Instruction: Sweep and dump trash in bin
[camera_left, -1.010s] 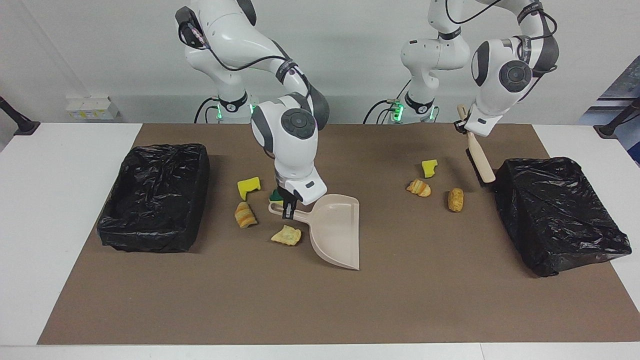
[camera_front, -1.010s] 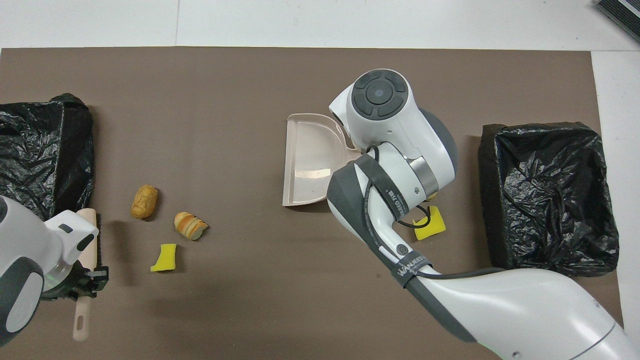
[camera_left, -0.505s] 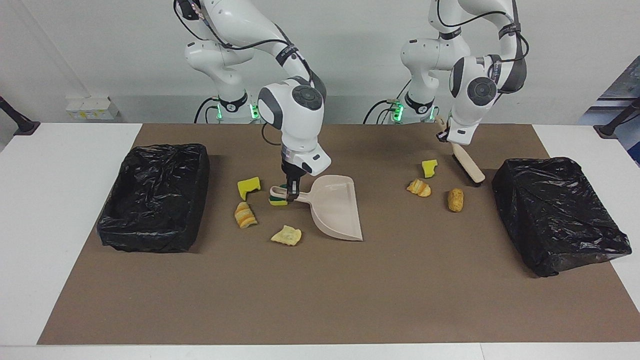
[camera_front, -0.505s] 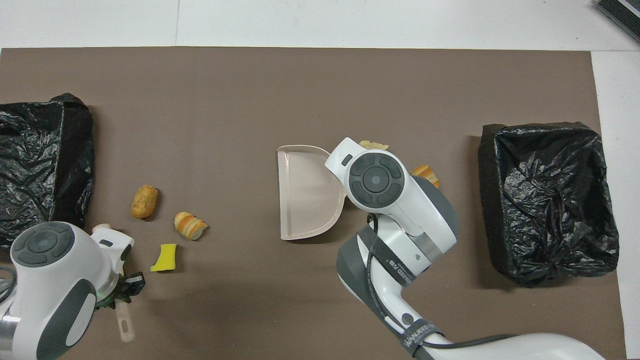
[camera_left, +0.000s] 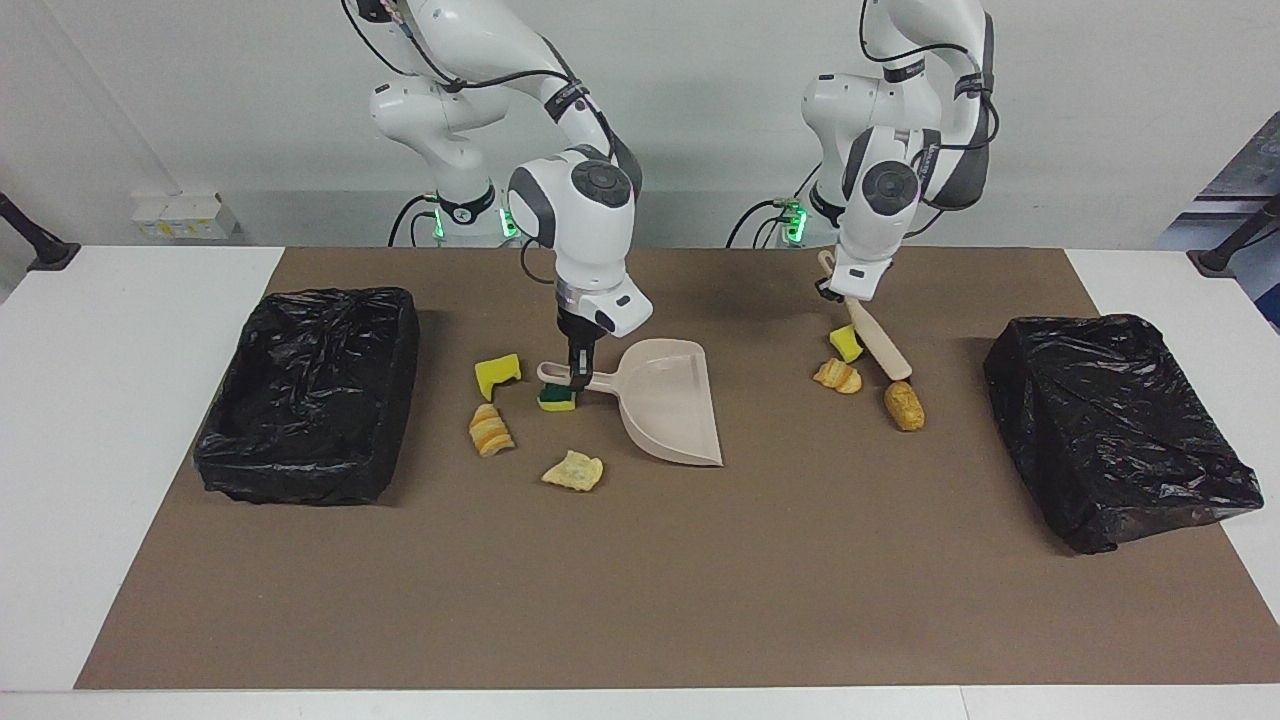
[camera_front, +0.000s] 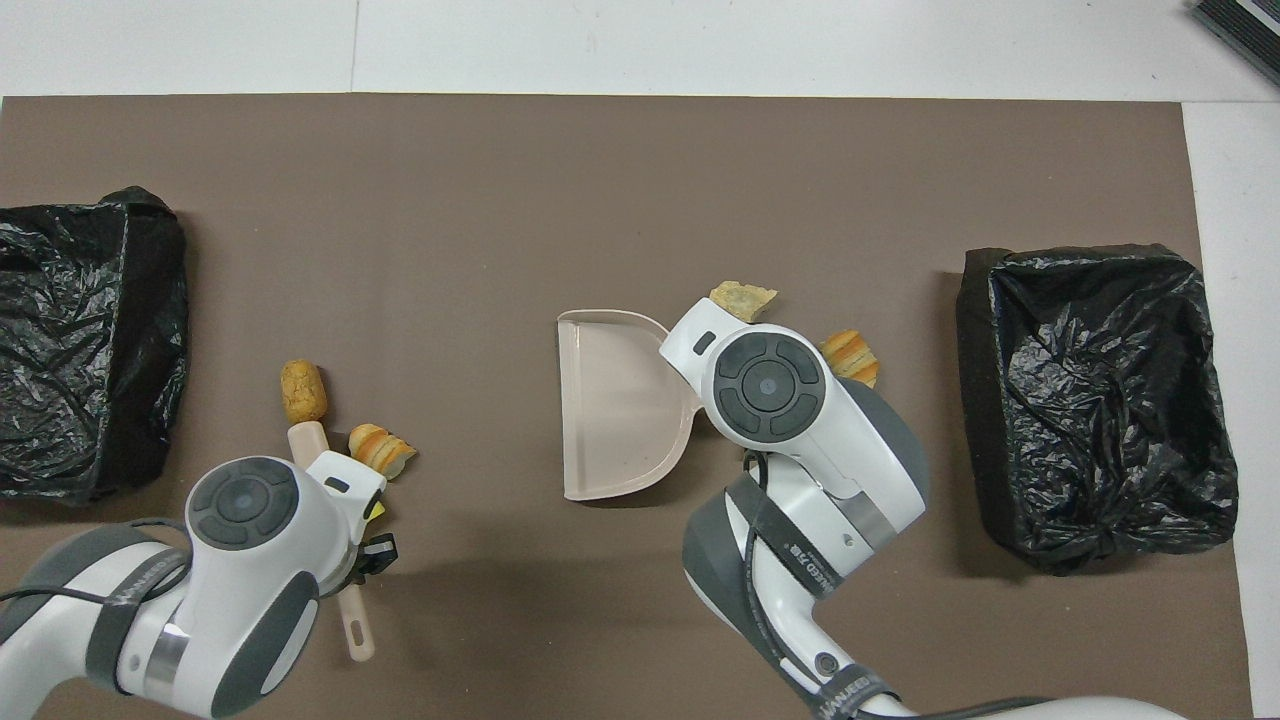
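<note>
Your right gripper (camera_left: 577, 383) is clamped on the handle of the beige dustpan (camera_left: 667, 402), pan flat on the brown mat (camera_left: 640, 580) with its open mouth facing the left arm's side. The green-topped sponge (camera_left: 556, 400) sits right at the fingertips, touching or just under the handle; you can't tell which. A yellow sponge chunk (camera_left: 497, 374) and a striped bread piece (camera_left: 489, 430) lie just beside the fingers toward the right arm's end, and a tan scrap (camera_left: 574, 471) is close by, farther from the robots than the fingers. All four sit outside the pan, around its handle.

Your left gripper (camera_left: 828, 288) holds the brush (camera_left: 877, 341) by the handle, fingers closed on it, brush angled down to the mat. Next to the brush head: a yellow chunk (camera_left: 845, 343) touching its side, a striped croissant-like piece (camera_left: 838, 376) just beside that, and a brown nugget (camera_left: 904, 405) right at the brush tip.

One black-bagged bin (camera_left: 310, 392) stands at the right arm's end, another (camera_left: 1115, 428) at the left arm's end, both well apart from the fingers. In the overhead view the arms cover the sponges.
</note>
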